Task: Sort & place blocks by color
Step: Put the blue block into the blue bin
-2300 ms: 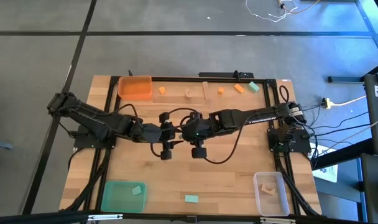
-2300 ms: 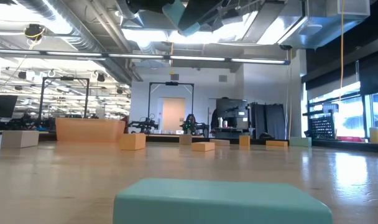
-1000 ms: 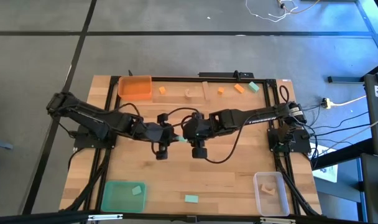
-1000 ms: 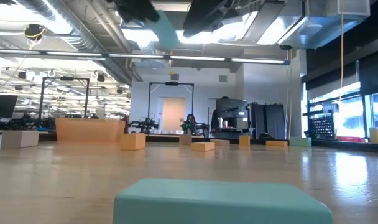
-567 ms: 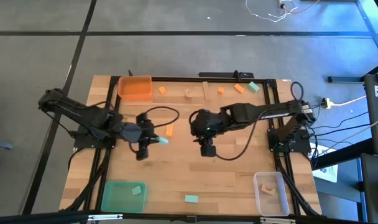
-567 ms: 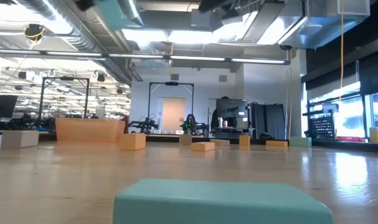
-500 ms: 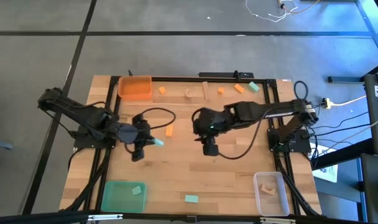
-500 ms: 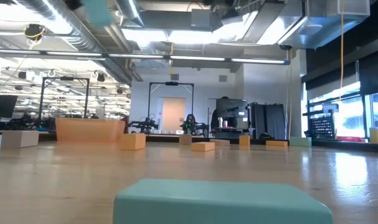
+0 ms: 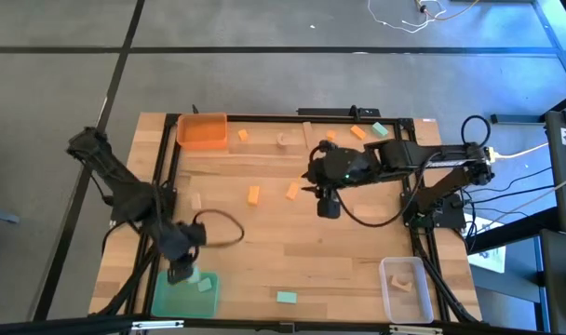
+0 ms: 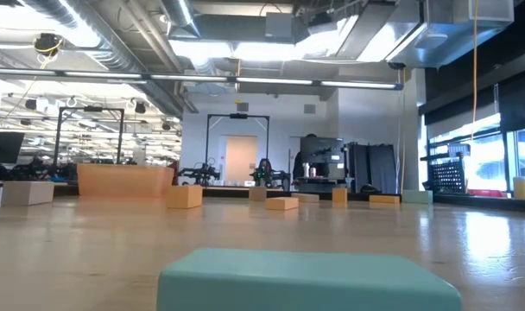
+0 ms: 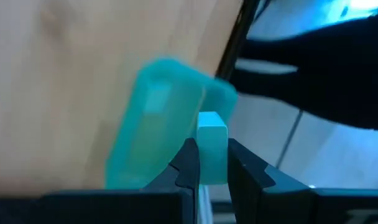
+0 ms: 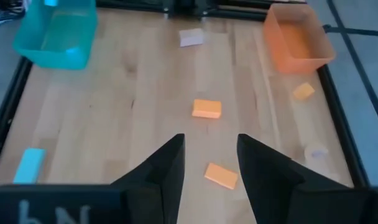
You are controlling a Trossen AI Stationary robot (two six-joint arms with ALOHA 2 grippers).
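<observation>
My left gripper (image 9: 182,272) hangs over the green tray (image 9: 171,300) at the table's near-left corner, shut on a teal block (image 11: 212,144). The tray (image 11: 155,127) shows beyond the block in the left wrist view, and another teal block (image 9: 205,286) lies in it. My right gripper (image 9: 328,203) is open above the table's middle-right and holds nothing; its fingers (image 12: 167,165) stand apart over bare wood. Two orange blocks (image 9: 254,194) (image 9: 292,191) lie flat on the table to its left. One more teal block (image 9: 286,298) lies near the near edge. My left gripper pinches the teal block between its two fingers, on the block's opposite side faces (image 11: 201,163). The block's free end (image 11: 212,121) sticks out past the fingertips. It is lifted clear, above the green tray.
The orange tray (image 9: 202,130) sits at the far-left corner, and the clear tray (image 9: 406,288) with a wood block sits near-right. Orange, wood and teal blocks (image 9: 358,132) lie along the far edge. A wood block (image 9: 195,201) lies left of centre. The teal block (image 10: 306,276) fills the low view's foreground.
My left gripper has carried the teal block from the table's middle toward the left and near edges, ending over the green tray, still shut on it. My right gripper has drawn back from the middle toward the right and far edges.
</observation>
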